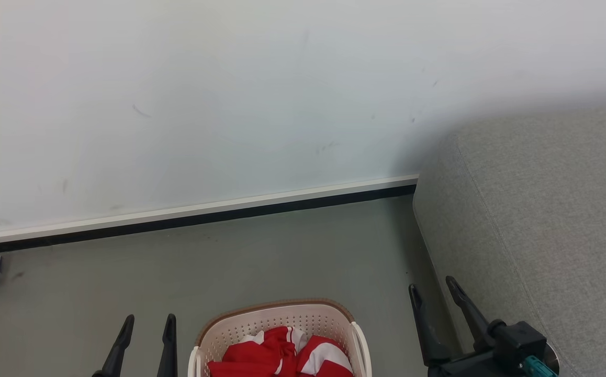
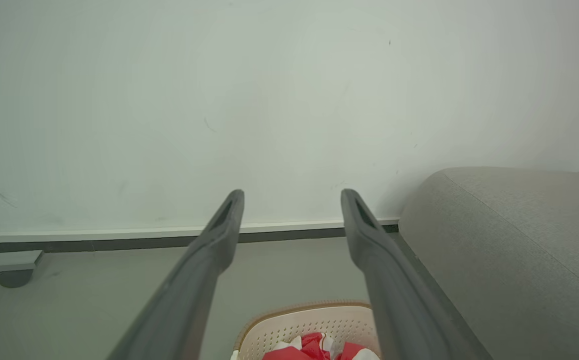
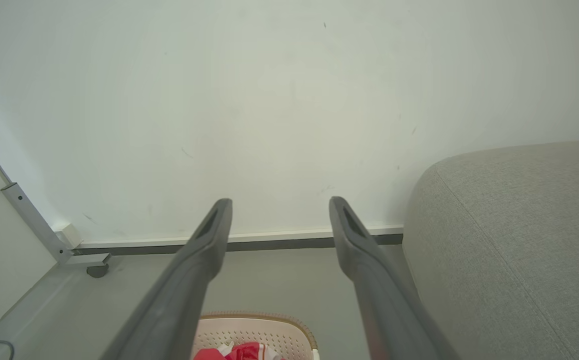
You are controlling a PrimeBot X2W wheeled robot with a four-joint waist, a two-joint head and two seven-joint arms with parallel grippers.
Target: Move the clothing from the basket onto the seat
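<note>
Logged left gripper (image 1: 149, 322) at lower left, jaws spread and empty, just left of basket (image 1: 282, 317). Found red-and-white clothing (image 1: 277, 356) heaped inside basket, basket standing on floor (image 1: 282, 251) near wall (image 1: 229, 104). Logged right gripper (image 1: 431, 287) right of basket, jaws likewise spread and empty, close beside edge of grey seat (image 1: 543, 209) at far right.

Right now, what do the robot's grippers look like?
Both the left gripper and right gripper have two long, slim, matte dark grey jaws tapering to rounded tips, each with a slot-like recess near the tip. Behind the right one sits a black blocky mount with a teal connector.
</note>
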